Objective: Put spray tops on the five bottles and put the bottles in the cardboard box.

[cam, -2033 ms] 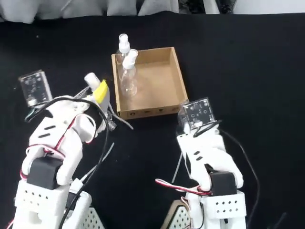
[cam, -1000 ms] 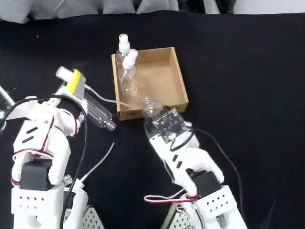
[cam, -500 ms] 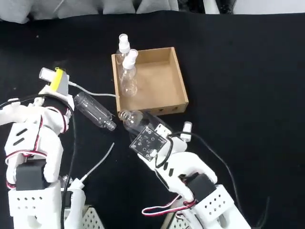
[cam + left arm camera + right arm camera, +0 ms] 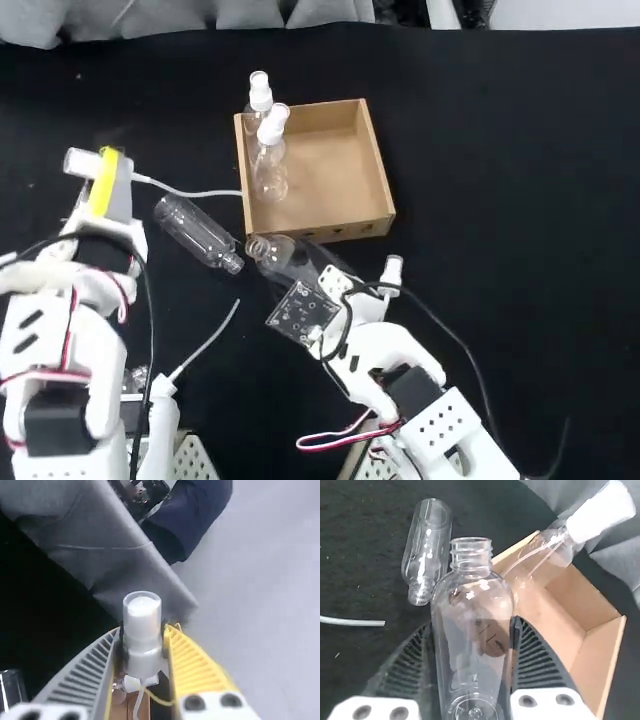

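At cardboard box [image 4: 330, 170], two capped bottles [image 4: 268, 165], one loose bottle [image 4: 198, 232], left hand [image 4: 142, 634] clamping spray top [image 4: 142, 612], right hand [image 4: 472, 628] clamping fourth bottle [image 4: 472, 600]

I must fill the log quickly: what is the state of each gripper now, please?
Left gripper: closed, holding a spray top.
Right gripper: closed, holding a bottle that has no top on it.

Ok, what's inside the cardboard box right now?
One clear bottle with a spray top, by the cardboard box's left wall. A second capped bottle rises behind it, its base hidden.
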Controlling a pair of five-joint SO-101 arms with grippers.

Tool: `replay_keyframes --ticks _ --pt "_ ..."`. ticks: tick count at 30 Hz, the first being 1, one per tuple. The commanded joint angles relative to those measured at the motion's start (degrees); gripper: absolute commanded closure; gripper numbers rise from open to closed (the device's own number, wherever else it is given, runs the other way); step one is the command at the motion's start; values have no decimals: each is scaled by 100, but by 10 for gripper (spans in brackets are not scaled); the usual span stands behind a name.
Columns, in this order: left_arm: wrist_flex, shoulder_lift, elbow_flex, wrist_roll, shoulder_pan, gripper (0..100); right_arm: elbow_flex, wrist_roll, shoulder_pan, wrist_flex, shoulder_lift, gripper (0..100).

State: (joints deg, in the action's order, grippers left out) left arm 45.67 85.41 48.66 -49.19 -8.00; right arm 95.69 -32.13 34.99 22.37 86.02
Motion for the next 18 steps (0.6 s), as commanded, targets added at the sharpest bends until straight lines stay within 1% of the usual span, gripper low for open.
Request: replay_keyframes --ticks 1,5,9,11,14,18 --pt "18 62 -31 0 -66 971 -31 -97 88 -246 127 920" --pt "123 114 -40 334 -40 971 22 -105 79 -545 127 921" --pt "378 123 -101 360 -13 971 136 -114 79 -914 127 921" --pt "378 123 -75 396 -40 971 136 -114 79 -949 127 921" --pt "378 123 -66 809 4 971 136 -114 79 -958 127 921" --pt "387 132 -92 853 4 971 136 -114 79 -941 127 921"
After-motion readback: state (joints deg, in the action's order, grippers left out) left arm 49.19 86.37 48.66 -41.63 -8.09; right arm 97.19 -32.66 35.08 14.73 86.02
